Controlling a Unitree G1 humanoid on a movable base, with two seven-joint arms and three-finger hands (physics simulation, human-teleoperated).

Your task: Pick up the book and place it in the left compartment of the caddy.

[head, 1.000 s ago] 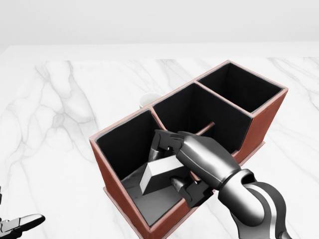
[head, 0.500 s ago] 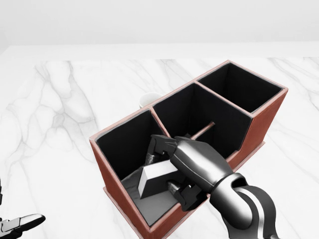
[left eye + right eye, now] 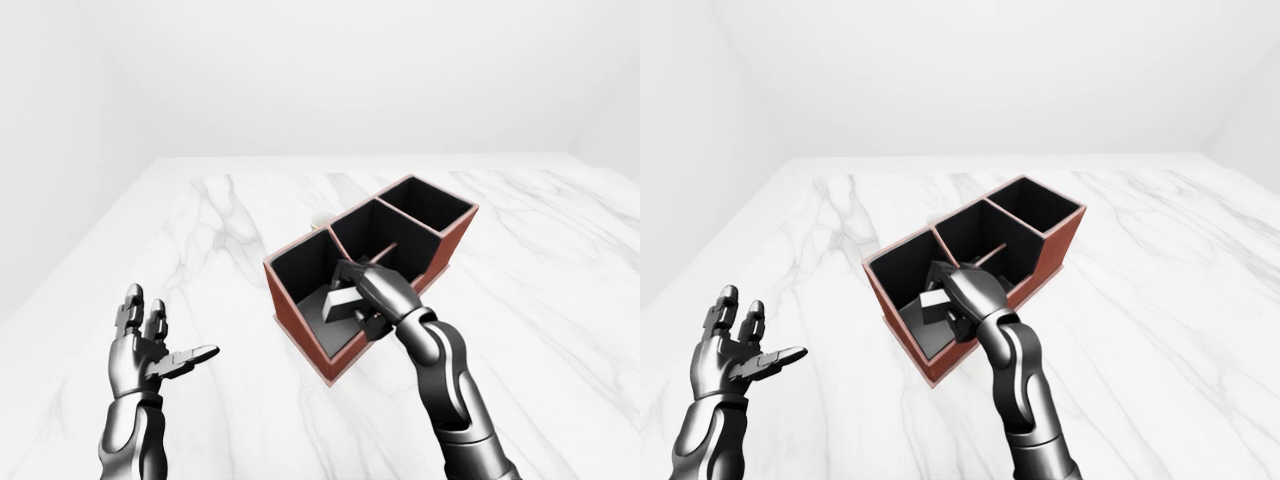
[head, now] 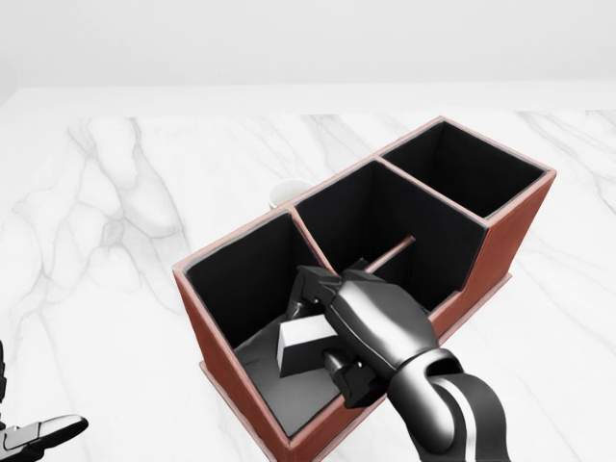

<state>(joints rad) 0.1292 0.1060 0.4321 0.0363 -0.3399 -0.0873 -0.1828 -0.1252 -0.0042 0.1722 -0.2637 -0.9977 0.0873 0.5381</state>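
— While the right hand (image 4: 332,332) reached down into the caddy (image 4: 500,226), where exactly was the book (image 4: 303,346)?

— It sat inside the left compartment (image 4: 241,279), the one nearest the head view's lower left, tilted with one end lower toward the compartment floor. The fingers (image 4: 306,289) were closed round it, thumb on the near side and the other two over the far edge.

— Why hold it at a slant like that?

— My judgement: the compartment was narrow and the hand bulky, so angling the book let it pass between the red walls without catching the divider. The grip looked firm, which suggests release had not yet happened.

— And the arm's pose?

— The right forearm rose from the bottom of the view, wrist bent forward and down so the palm faced into the box. The knuckles stood about level with the rim.

— The other hand?

— The left hand (image 3: 150,345) hung well apart from the caddy, over the marble table (image 3: 560,250) at the left-eye view's lower left, palm up, fingers spread, holding nothing.

— Anything else near?

— A small pale object (image 4: 281,193) peeked from behind the caddy's far wall; I couldn't tell what it was. The middle and right compartments looked empty save a thin bar in the middle one.
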